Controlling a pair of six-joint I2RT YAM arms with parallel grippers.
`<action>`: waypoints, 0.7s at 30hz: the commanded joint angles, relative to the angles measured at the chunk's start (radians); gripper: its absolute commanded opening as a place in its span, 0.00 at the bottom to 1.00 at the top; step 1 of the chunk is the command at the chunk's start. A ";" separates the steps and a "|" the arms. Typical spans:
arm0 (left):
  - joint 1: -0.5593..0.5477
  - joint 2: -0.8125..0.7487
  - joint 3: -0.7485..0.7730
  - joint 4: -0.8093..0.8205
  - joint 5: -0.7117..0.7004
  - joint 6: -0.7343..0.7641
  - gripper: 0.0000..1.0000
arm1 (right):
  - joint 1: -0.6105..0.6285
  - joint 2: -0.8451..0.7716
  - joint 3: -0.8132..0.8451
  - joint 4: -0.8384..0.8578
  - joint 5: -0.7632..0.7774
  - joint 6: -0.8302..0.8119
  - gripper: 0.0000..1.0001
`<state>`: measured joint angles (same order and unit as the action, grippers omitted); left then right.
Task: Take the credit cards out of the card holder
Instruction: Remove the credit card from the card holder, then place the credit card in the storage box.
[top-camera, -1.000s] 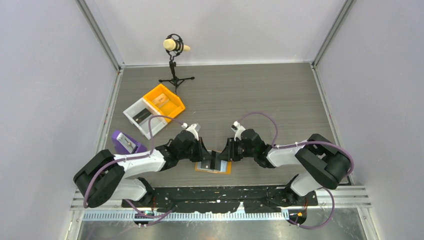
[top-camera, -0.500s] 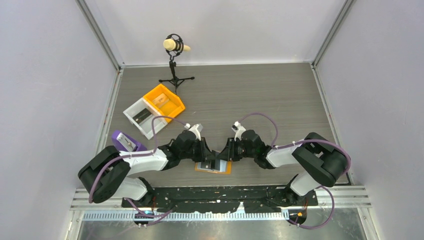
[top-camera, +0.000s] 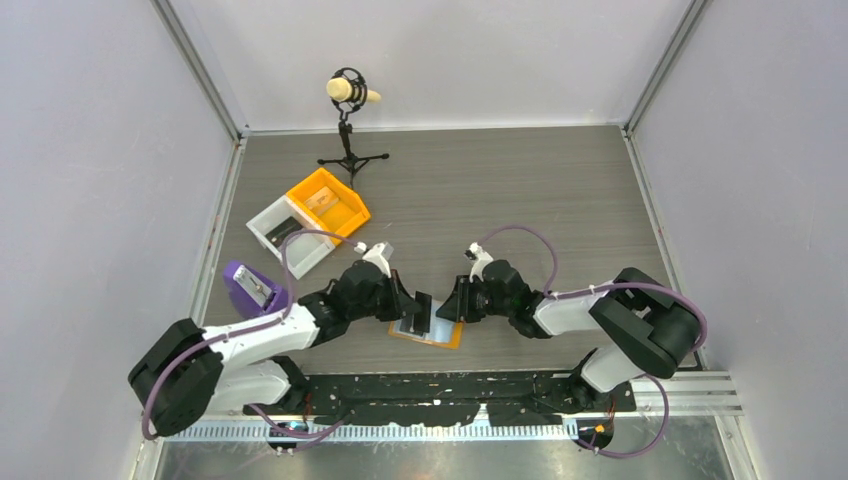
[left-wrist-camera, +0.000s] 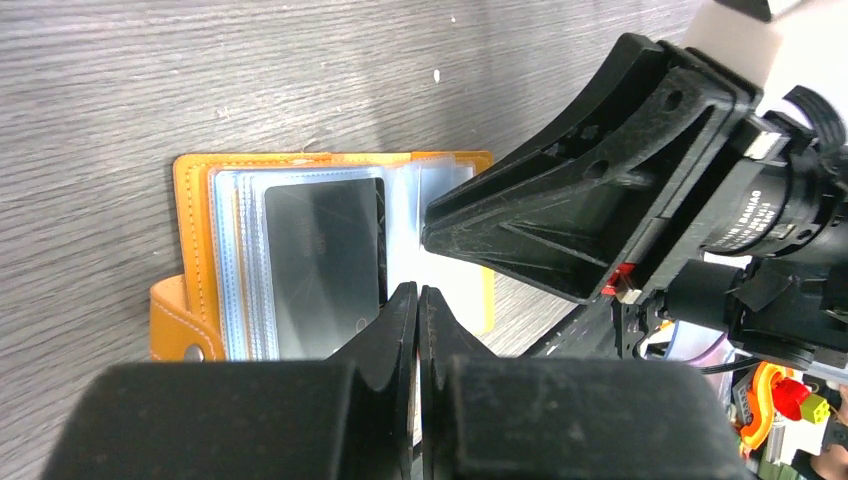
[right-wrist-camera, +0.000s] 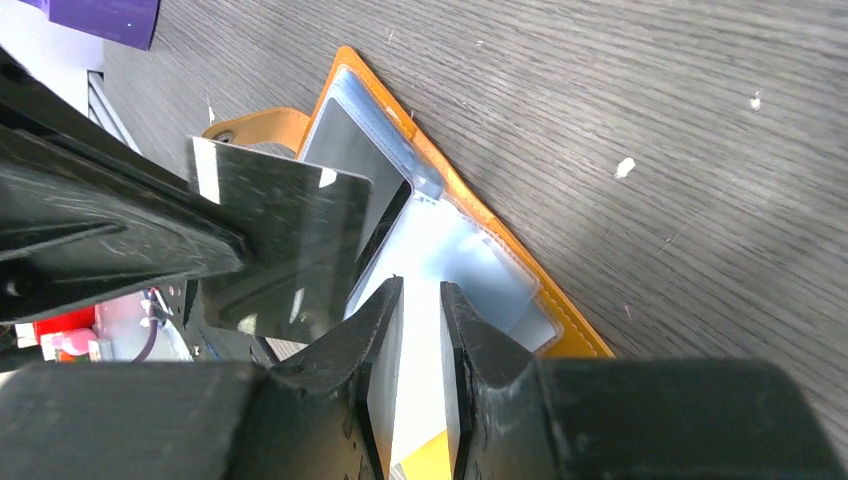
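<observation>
The card holder (top-camera: 447, 339) lies open near the table's front edge, with an orange rim and pale blue pockets. It also shows in the left wrist view (left-wrist-camera: 190, 230) and in the right wrist view (right-wrist-camera: 565, 315). My left gripper (top-camera: 416, 306) is shut on a dark credit card (right-wrist-camera: 285, 235) and holds it tilted just above the holder's left half. Another dark card (left-wrist-camera: 322, 255) sits in a left pocket. My right gripper (right-wrist-camera: 420, 290) has its jaws a narrow gap apart, tips down at the holder's right pale panel, with nothing between them.
An orange bin (top-camera: 328, 203) and a white bin (top-camera: 283, 232) stand at the back left. A purple box (top-camera: 250, 285) lies beside my left arm. A microphone on a tripod (top-camera: 350, 130) stands at the back. Grey walls close in the table.
My left gripper has risen a little with a dark card now showing in it, free of the holder. The left arm has swung leftward. The right arm has barely moved.
</observation>
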<state>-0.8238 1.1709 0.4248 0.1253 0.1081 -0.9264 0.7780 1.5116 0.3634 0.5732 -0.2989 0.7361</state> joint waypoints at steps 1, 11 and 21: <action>-0.003 -0.085 0.020 -0.069 -0.086 0.027 0.00 | 0.002 -0.032 0.014 -0.108 0.059 -0.062 0.28; -0.002 -0.341 0.039 -0.226 -0.160 0.102 0.00 | -0.005 -0.238 0.092 -0.249 0.026 -0.254 0.35; -0.001 -0.537 0.154 -0.546 -0.228 -0.120 0.00 | 0.069 -0.599 0.061 -0.156 0.153 -0.614 0.46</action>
<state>-0.8238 0.6910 0.5423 -0.3080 -0.0639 -0.9348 0.7914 1.0142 0.4236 0.3130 -0.2558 0.3271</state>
